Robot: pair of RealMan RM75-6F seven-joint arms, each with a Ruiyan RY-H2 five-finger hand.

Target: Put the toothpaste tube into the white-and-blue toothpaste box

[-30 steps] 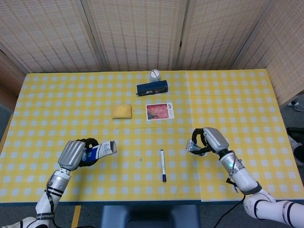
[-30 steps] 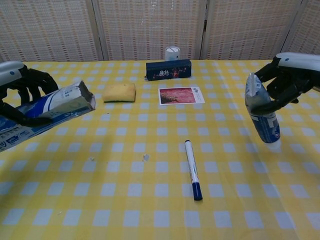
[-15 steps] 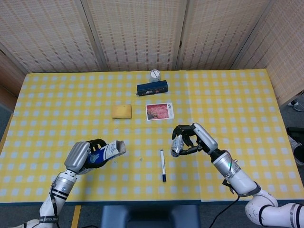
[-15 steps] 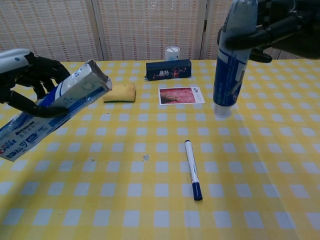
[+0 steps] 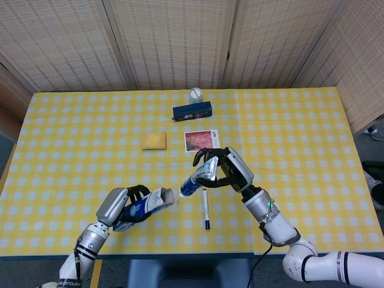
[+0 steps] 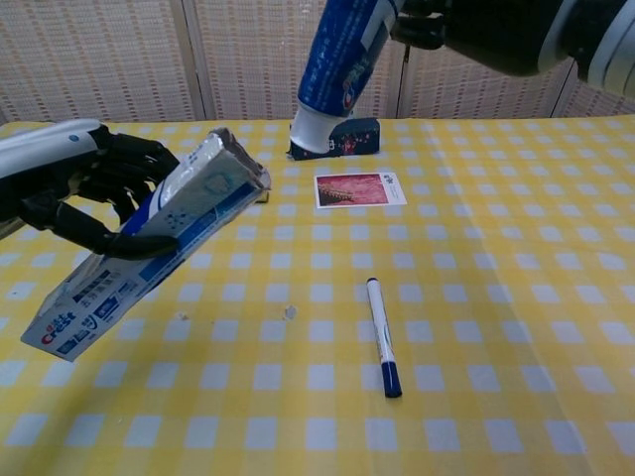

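My left hand (image 5: 119, 205) (image 6: 74, 183) grips the white-and-blue toothpaste box (image 5: 146, 203) (image 6: 149, 243), raised off the table with its open end pointing right. My right hand (image 5: 227, 169) (image 6: 496, 30) holds the blue-and-white toothpaste tube (image 5: 197, 179) (image 6: 337, 64) by its crimped end. The tube slants down to the left, white cap first. In the head view the cap sits just right of the box's open end, a small gap apart.
A pen (image 5: 205, 208) (image 6: 381, 335) lies on the yellow checked table (image 5: 288, 126) below the tube. Farther back are a photo card (image 5: 201, 140), a yellow sponge (image 5: 154, 140), a dark blue box (image 5: 192, 111) and a small white jar (image 5: 196, 94).
My right hand has carried the tube left and tilted it cap-first toward the box. My left hand has moved the box right and raised it, so the two nearly meet.
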